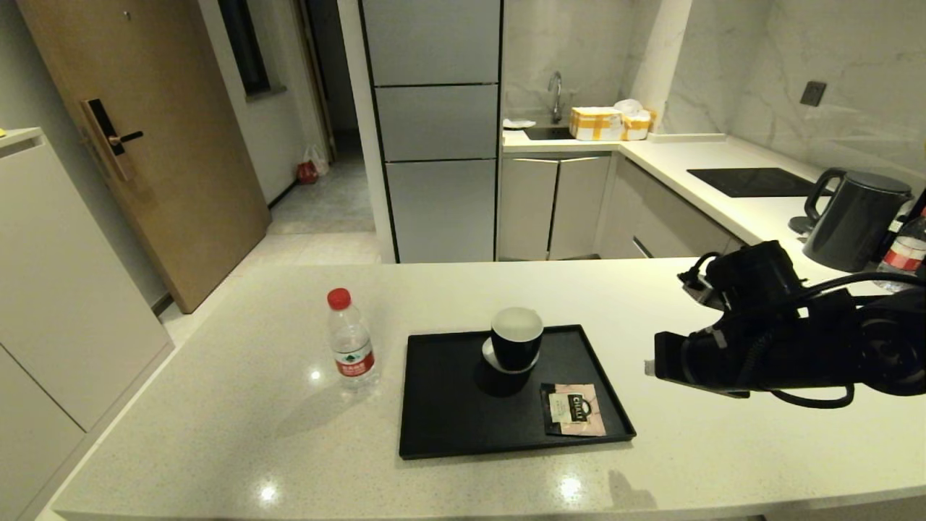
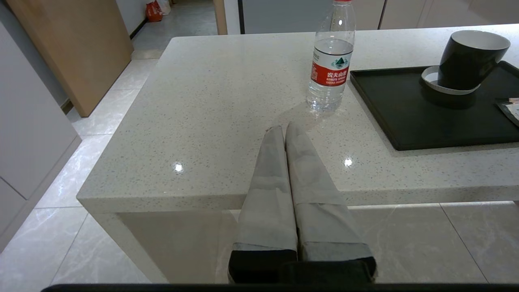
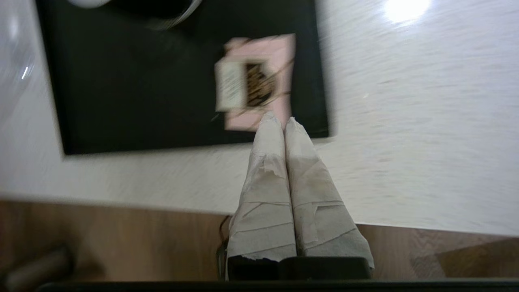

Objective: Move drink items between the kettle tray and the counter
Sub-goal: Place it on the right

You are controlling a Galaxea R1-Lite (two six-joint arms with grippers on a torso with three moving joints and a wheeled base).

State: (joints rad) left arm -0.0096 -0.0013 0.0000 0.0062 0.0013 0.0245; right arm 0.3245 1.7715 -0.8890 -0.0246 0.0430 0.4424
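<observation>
Counter [image 1: 239,434], cream-white and speckled, runs broad and bare around the kettle tray [image 1: 448,427], with wide room on the robot's left, where only the water bottle [image 1: 350,340] stands, and on the right beneath the raised right arm. The front counter edge lies just ahead of the tray's near rim; its left edge drops off to the tiled floor well beyond the bottle.

The right gripper [image 3: 279,120] hangs in the air above the tray's near right corner, its two wrapped fingers [image 3: 298,162] pressed together, gripping nothing, tips over the near edge of the tea sachet [image 3: 259,81]. The left gripper [image 2: 284,129] hangs high at the front counter edge, fingers likewise closed flat against each other and empty, pointing toward the bottle from a short way off.

The bottle stands upright on the counter, red cap up, just beside the tray's left rim but apart from it. The sachet lies flat in the tray's near right corner, its edges turned slightly askew to the rim. A black cup [image 1: 516,337] rests tilted on a white saucer [image 1: 492,356] at the tray's far middle. A dark kettle [image 1: 854,217] and a second bottle [image 1: 904,253] stand far right.
</observation>
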